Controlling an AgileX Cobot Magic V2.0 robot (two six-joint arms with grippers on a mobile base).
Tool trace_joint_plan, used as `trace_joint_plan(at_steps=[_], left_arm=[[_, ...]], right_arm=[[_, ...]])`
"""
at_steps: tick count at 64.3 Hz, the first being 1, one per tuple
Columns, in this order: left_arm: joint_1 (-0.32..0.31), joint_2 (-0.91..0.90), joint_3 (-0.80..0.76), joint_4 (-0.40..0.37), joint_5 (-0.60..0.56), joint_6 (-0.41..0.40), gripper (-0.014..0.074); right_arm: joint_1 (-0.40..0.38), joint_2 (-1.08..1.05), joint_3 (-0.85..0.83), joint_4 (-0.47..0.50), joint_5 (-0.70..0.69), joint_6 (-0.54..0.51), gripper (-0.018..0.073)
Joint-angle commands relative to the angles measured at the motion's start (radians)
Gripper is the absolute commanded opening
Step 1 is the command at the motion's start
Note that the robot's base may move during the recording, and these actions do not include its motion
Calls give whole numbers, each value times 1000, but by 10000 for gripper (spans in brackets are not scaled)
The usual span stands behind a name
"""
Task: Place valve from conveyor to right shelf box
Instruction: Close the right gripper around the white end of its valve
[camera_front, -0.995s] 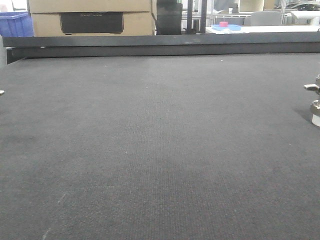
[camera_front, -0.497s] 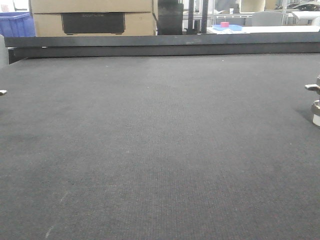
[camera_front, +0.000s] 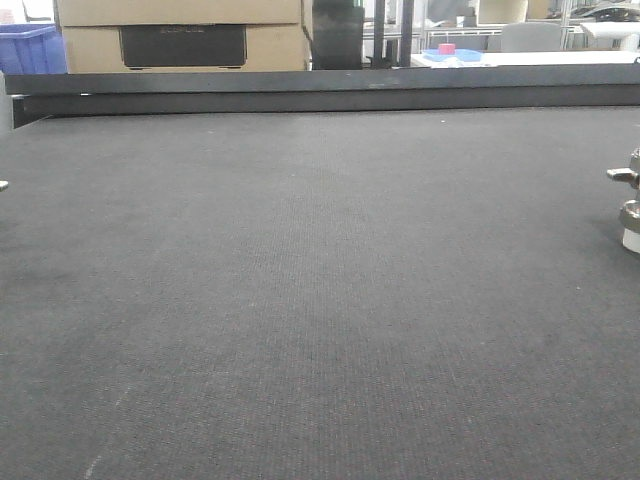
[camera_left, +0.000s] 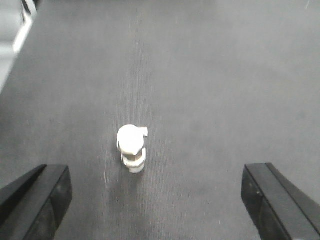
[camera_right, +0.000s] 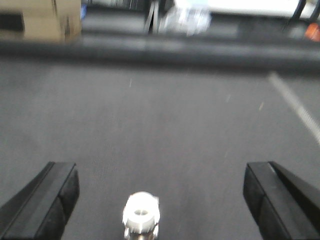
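Noting almost no shift of valve (camera_front: 630, 205) at right edge of conveyor tabletop (camera_front: 300, 280) since a second ago | left gripper (camera_left: 156, 175) spread open, empty, over upright white valve (camera_left: 132, 147) | right gripper (camera_right: 160, 172) spread open, empty, valve low between fingers | pickup not begun, feed seemingly paused

A small pale valve (camera_left: 132, 147) is seen standing upright on the conveyor (camera_front: 320, 300), a flat dark grey woven belt bounded by a black rail (camera_front: 320, 95) along its far edge.
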Motion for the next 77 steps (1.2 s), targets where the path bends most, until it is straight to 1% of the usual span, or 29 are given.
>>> trace_joint_plan(at_steps=[1,7,14,19,24,28,33,34,37,40,47,62,77], left_arm=[[-7,86,-75,-7,63,-32,599],[-5,169,-141,-7,136,-33,599],[-3,282,-223,10,235,-33,599],[1,353,-264,19,276,-24,599],[22,414,-290,12,292,-14,599],[53,449,-295,-22,296,16,599],[97,493,-295,-126,303,84,599],[109,502,-295,-144,303,89,599],[127,517,-295,-165,303,94,599],[136,526,-293,-167,298,101,599],[138,539,-293,-145,283,101,599],[138,545,-293,-145,277,101,599],[138,546,-293,-145,264,101,599]], right_arm=[[15,118,-104,-2,132,-1,570],[16,237,-213,-2,260,-1,570],[16,352,-315,-2,370,-1,570],[16,431,-369,-2,415,-17,570],[16,502,-409,-2,446,-36,570],[16,554,-419,-2,448,-39,570],[16,616,-419,-2,452,-53,570],[16,627,-419,-2,454,-55,570],[16,665,-419,-2,456,-55,570],[16,698,-419,-2,456,-55,570],[12,769,-419,-4,458,-55,570],[12,891,-419,-6,423,-55,570],[12,980,-419,-6,421,-55,570]])
